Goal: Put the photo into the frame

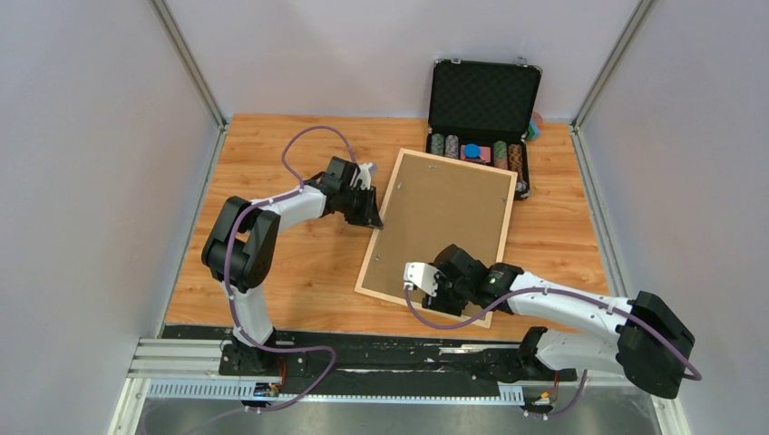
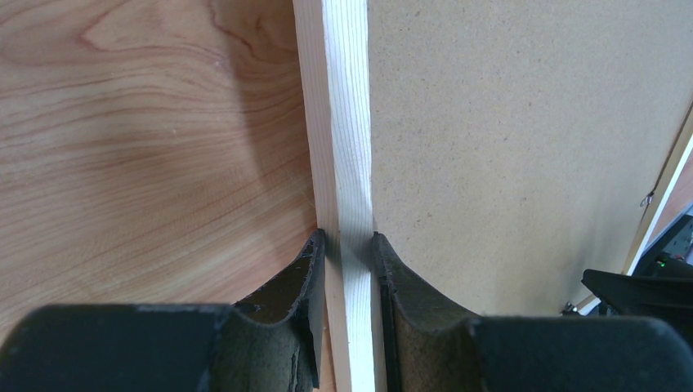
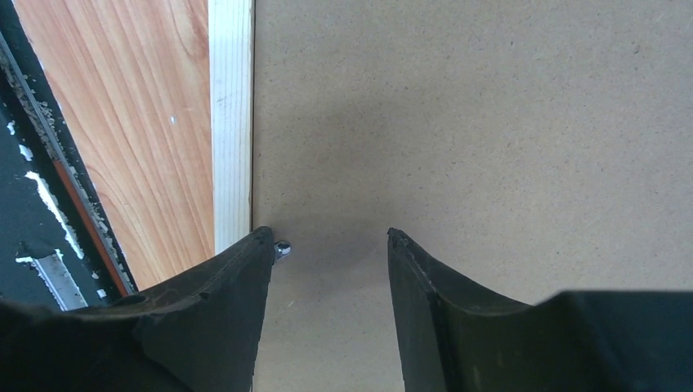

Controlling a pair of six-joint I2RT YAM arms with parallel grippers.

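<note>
Although the frame (image 2: 347, 122) lies flat and back-up near the middle of the table (image 1: 290, 272), skewed to the table edges, the photo itself is not visible in any view. The brown backing board (image 1: 444, 213) fills the frame's opening edge to edge, so whether the print sits beneath it cannot be told. On that evidence the task is judged to be at a late stage if the print is under the board. What remains would be securing the board and turning the frame over. If the print is not there, the main step remains undone. The left gripper (image 2: 349, 241) is clamped across the frame's pale wood rail on its left side, one finger on the outer edge against the table and one on the board side. The right gripper (image 3: 331, 237) hovers over the board near the frame's near rail, fingers spread and holding nothing. A small metal tab (image 3: 283, 248) shows just beside its left finger, at the seam between rail and board. Whether the tab is turned to lock the board is too small to tell. At the far edge stands an open black case (image 1: 485, 95), its foam-lined lid upright. Rows of chips (image 1: 501, 152) and one blue round piece (image 1: 471, 150) fill its tray, just beyond the frame's far corner.
</note>
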